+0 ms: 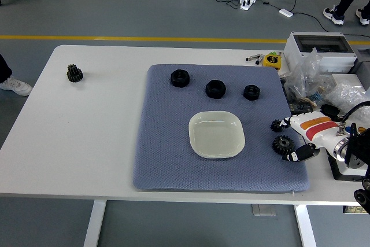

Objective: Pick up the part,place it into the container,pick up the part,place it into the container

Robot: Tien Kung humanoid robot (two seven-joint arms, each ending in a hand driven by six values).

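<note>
The right hand's (296,138) black fingertips (293,155) are spread wide and hold nothing — one set reaches up beside the small black gear (277,125), the lower ones curl just beside the larger black toothed gear (282,143), so the two parts sit bracketed at the hand's left, whether touched I cannot tell. Both gears lie near the right edge of the blue-grey textured mat (167,143), with a bare strip of mat between them and the pale square shallow dish (217,135) at the mat's middle. Along the mat's far side stand three black hexagonal nuts (214,88) in a row, well apart from the dish. The white table (87,137) is open to the left, where only a black gear (74,73) rests near the far left corner. Behind the hand, clear plastic bags (312,76) and a grey box (321,47) crowd the table's right edge.
</note>
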